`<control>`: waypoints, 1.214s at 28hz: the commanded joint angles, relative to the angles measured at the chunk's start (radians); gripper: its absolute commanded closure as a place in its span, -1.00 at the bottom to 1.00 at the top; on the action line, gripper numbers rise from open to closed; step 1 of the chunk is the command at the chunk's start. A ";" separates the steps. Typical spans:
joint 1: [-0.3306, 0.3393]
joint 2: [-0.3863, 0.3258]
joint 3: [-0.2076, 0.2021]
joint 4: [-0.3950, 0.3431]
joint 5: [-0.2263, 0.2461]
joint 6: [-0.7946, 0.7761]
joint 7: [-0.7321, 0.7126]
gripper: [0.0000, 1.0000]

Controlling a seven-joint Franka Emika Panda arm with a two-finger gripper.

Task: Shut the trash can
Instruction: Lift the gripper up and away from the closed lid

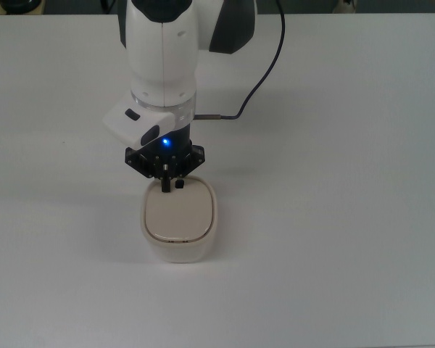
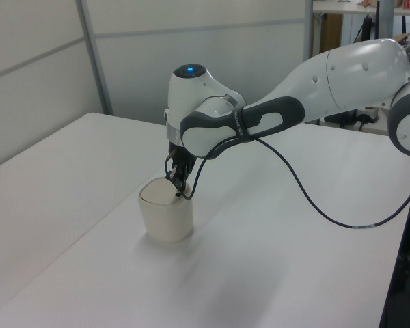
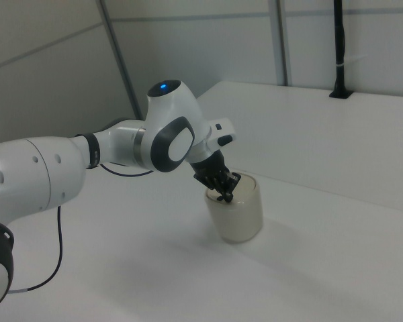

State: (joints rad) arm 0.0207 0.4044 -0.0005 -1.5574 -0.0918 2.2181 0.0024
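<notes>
On the plain white bench (image 1: 333,239), near the middle of the top view, stands the small cream-beige plastic trash can (image 1: 178,221), its flat hinged lid (image 1: 177,214) lying level with the rim. The robot's black fingers (image 1: 171,185) are drawn together, gripping nothing, their tips pressing down at the lid's edge nearest the arm, probably to seat it fully. The can looks closed.
</notes>
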 commanded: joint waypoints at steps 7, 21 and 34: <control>0.012 0.024 -0.003 0.008 -0.023 -0.020 0.014 1.00; 0.008 -0.156 -0.001 0.008 -0.002 -0.290 0.013 1.00; -0.001 -0.314 -0.012 -0.004 0.040 -0.601 -0.044 1.00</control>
State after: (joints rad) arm 0.0217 0.1574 -0.0003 -1.5239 -0.0878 1.6699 -0.0201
